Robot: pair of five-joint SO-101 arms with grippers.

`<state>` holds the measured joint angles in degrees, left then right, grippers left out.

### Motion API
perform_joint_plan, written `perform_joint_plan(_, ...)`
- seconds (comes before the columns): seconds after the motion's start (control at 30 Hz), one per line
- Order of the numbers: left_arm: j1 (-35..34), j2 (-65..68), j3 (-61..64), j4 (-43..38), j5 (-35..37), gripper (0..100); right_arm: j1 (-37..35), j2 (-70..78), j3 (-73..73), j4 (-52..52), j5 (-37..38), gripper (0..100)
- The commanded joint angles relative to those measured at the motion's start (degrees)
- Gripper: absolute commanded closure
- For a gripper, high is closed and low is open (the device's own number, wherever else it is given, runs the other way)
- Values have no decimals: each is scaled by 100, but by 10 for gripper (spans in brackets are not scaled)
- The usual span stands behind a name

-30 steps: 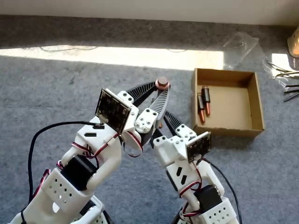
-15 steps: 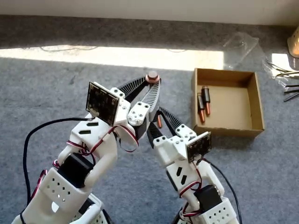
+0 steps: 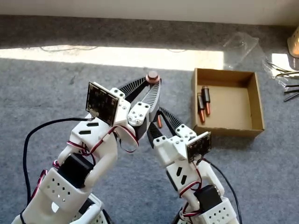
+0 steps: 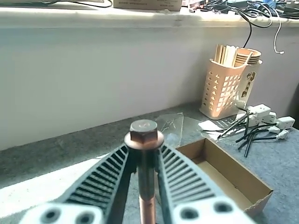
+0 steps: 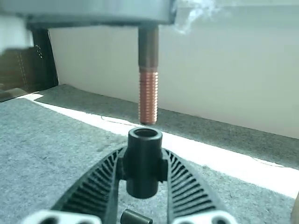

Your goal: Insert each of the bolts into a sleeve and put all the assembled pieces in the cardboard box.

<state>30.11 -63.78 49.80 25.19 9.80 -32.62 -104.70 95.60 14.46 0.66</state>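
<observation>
Right wrist view shows you the right fingers (image 5: 103, 181) clamped on a sleeve (image 5: 144, 161), beside the cardboard box (image 3: 233, 105). The left fingers (image 4: 105, 181) grip a bolt (image 4: 144, 140) just above it, not yet inserted. Two assembled pieces (image 3: 203, 103) lie in the box already.

Daylight falls in one hard, washed-out band across the far part of the grey table (image 3: 46, 93) in the high view, and the nearer part lies in soft, even shade. In the left wrist view the bolt (image 4: 144, 140) head shows a pale sheen against the grey table (image 4: 70, 79). In the right wrist view the sleeve (image 5: 145, 161) stands dark against a glaring sunlit strip, and the bolt's copper thread gleams.
</observation>
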Motion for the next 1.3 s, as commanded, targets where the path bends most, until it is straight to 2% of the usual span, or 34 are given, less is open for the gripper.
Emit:
perform_joint_plan(0.0, -22, -127, -40, -114, 44, 995, -66, -31, 602, 4, -18, 994)
perform_joint_plan(0.3, -22, -127, -66, 114, 44, 995, -66, -31, 602, 4, -18, 994)
perform_joint_plan(0.43, -13, -127, -48, 123, 316, 995, -66, -31, 602, 4, -18, 994)
perform_joint_plan(1.07, -13, -127, -31, 413, 352, 995, -66, -31, 602, 4, -18, 994)
perform_joint_plan(1.27, -40, -127, 382, 396, 352, 995, -57, -31, 602, 4, -18, 994)
